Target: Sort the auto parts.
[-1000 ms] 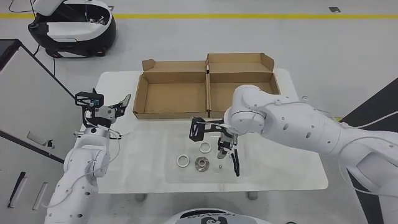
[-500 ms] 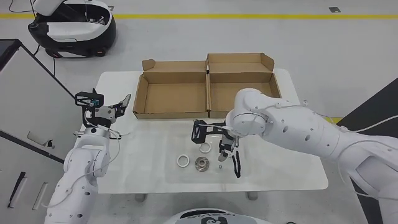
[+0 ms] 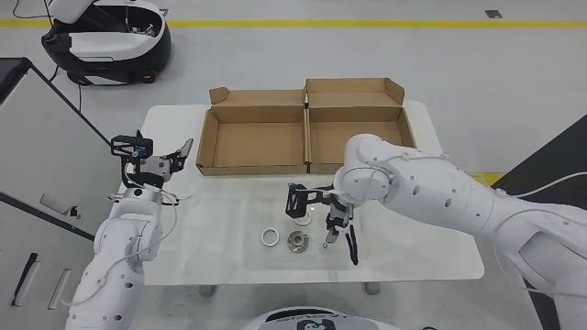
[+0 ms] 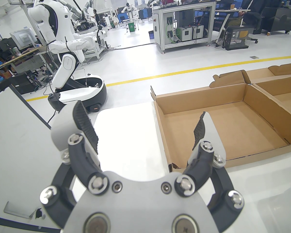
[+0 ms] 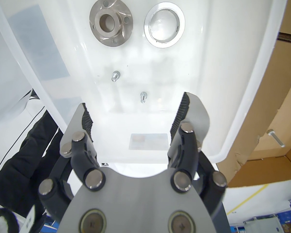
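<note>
The white desk (image 3: 422,238) carries an open cardboard left box (image 3: 252,142) and right box (image 3: 358,133), side by side at its far edge. The left tool (image 4: 140,110) hangs released and empty beside the left box. The right tool (image 5: 135,107), also spread and empty, hovers over the parts on the desk: a steel flange (image 5: 110,22), a ring (image 5: 164,25) just beside it, a small label (image 5: 149,141) too blurred to read, and two bolts (image 5: 115,75).

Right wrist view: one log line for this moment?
right jaws open above tray | flange, ring, two bolts loose | left jaws open, empty
</note>
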Available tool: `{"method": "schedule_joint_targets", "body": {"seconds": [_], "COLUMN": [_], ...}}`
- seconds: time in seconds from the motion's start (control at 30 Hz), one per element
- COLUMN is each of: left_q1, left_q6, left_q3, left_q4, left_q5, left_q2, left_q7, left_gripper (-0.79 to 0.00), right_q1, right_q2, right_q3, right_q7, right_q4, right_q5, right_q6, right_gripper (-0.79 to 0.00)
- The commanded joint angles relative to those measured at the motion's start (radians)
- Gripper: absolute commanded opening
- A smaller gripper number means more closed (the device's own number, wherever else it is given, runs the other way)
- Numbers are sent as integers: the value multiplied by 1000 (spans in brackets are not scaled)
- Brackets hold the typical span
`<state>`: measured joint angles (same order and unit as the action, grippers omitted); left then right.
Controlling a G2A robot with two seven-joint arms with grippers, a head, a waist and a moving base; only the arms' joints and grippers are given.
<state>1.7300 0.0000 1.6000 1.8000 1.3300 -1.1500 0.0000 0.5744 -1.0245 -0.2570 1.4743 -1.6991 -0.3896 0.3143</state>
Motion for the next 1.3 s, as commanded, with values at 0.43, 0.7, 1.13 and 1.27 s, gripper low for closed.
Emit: {"method": "schedule_joint_targets", "body": {"seconds": [0.43, 0.7, 1.13, 1.27], "left_q1": [0, 0, 0, 0], "left_q6": [0, 0, 0, 0], "left_q3": [0, 0, 0, 0], "left_q4": [0, 0, 0, 0], "left_q5": [0, 0, 0, 0], "left_q2": [0, 0, 0, 0], "left_q7": [0, 0, 0, 0], "left_gripper": [0, 0, 0, 0], "right_q1": [-4, -1, 28, 33], "right_q2": [-36, -65, -109, -117], "right_q3": [60, 87, 87, 87], "right_q7": [-22, -44, -39, -33], "right_q4": [69, 132, 183, 191], "right_q5": [45, 61, 34, 29], "right_q6": [54, 76, 71, 64], "right_gripper": [-409, -428, -443, -449]}}
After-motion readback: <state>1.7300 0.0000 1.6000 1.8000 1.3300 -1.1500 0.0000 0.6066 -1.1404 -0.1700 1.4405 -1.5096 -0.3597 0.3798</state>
